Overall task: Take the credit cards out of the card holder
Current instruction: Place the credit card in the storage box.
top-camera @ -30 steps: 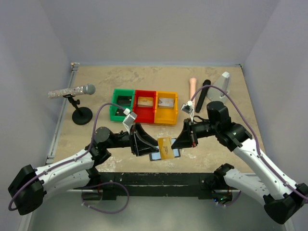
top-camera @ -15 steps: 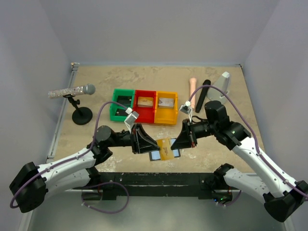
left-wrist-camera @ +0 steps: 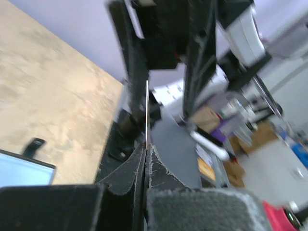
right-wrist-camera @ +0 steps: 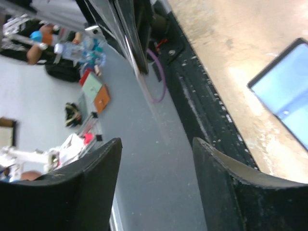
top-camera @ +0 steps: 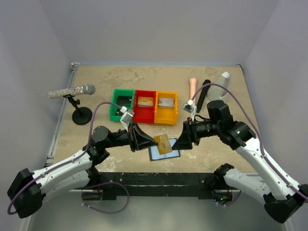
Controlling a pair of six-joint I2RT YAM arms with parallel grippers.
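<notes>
A tan card [top-camera: 164, 143] is held up in the air, pinched at its left end by the left gripper [top-camera: 155, 140]. It is tilted. From the left wrist it is seen edge-on, as a thin line. Just under it, the black card holder [top-camera: 159, 155] is laid open and flat on the table [top-camera: 96, 77], with its pale blue inside turned up.
</notes>
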